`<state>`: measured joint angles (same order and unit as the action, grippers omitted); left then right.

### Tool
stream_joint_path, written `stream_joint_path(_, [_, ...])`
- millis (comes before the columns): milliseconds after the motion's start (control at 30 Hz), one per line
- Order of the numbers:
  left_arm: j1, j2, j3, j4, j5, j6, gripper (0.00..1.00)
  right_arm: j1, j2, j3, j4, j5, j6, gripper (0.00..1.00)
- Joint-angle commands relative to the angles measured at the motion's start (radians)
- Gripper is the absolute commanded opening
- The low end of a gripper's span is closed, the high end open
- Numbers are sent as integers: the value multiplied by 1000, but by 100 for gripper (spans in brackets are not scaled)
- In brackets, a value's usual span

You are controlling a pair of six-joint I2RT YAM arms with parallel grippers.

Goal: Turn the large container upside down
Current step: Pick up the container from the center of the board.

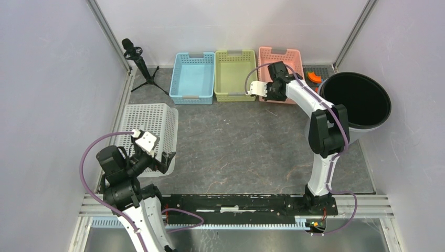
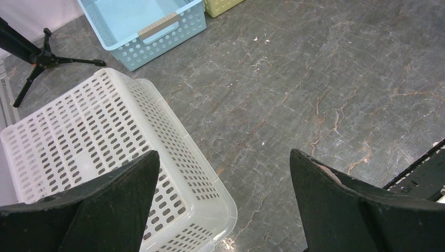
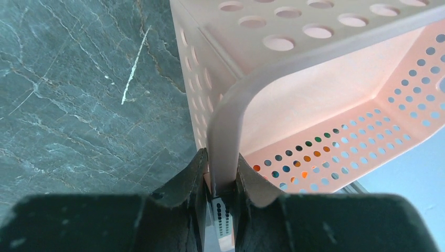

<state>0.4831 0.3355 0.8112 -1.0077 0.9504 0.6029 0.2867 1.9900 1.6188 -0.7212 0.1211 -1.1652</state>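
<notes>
We read the step as the grab, w/ the turn not yet begun. Right pincer [image 3: 220, 168] is clamped on the rim of the pink basket [image 3: 315, 121]: one finger on the outside of the lip, one on the inside, thin plastic pinched between, no gap showing. The basket runs ahead of the pincer and off to its right, open side up, so nothing is flipped yet. Whether it sits flat or is a bit raised, we can't tell.

Left pincer [image 2: 223, 155] is spread as wide as it goes, w/ nothing in it. Below and to its left lies a white basket [image 2: 94, 136], bottom up. It's bigger than the pink one, and a black tub [image 1: 357, 100] stands off to the right pincer's right. Since the working arm has the pink one, we take that as the container to turn; that's our guess, not certain.

Next move, as we judge it: raise the rim, then roll the wrist so the basket swings over and lands mouth down. That needs room. The green basket [image 1: 235, 76] sits just beside the pincer, so we'd pull toward the bare table [image 1: 236, 142] on the near side first. The hold is on a narrow lip at one corner, so the basket may pivot or slip mid-roll. Go slow, keep the squeeze firm.
</notes>
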Motion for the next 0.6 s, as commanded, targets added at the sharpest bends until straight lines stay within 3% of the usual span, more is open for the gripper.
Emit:
stream_joint_path(0, [12,-12,-5,26,14,22,100,0,-132,18,43,-85,-17,0])
stream_joint_path(233, [13,-15,-6,26,14,21,100,0,-225,30,72,-118,1,0])
stream_joint_path(467, [14,-18,-6,26,16,21,100,0,-356,17,64,-270,65,0])
stream_joint_path(567, [15,-18,-6,26,16,21,100,1,-437,-3,49,-402,121,0])
